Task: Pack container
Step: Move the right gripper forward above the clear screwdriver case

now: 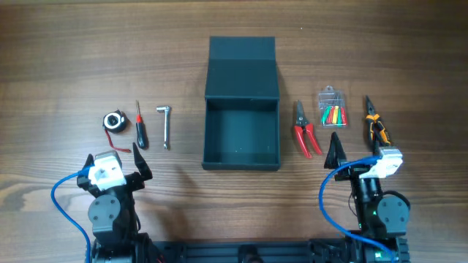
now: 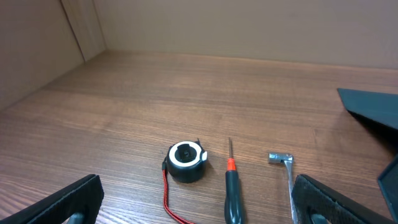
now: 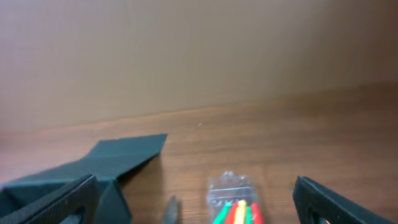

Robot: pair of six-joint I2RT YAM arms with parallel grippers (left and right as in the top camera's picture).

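Container [image 1: 241,165]: dark teal-grey rectangular box at the middle of the desk [image 1: 66,51], open and empty, its flap lid [image 1: 242,69] folded back flat toward the far edge, presumably so that both arms can reach in from the sides. Between the box and the left edge, in a row: a round black reel with a white ring and red cord [image 1: 113,121], a red-and-black screwdriver [image 1: 139,128] and an L-shaped metal wrench [image 1: 165,124]. Between the box and the right edge: red-handled cutters [image 1: 305,131], a clear packet of green, yellow and red pieces [image 1: 333,108] and orange-handled pliers [image 1: 376,126]. All six lie apart from one another with shafts pointing to the far edge, a layout that seems meant to give each arm its own share. The left gripper [image 1: 115,164] and right gripper [image 1: 357,150] hang near the near edge, each with its jaws spread wide and nothing between them; packing is judged not yet begun. The overhead view alone shows the whole layout and the bare box floor. The left wrist view adds the reel's white ring and the wrench's socket head, but catches only a corner of the box. The right wrist view shows the lid lying flat and the packet's top; the orange-handled pliers fall outside it.
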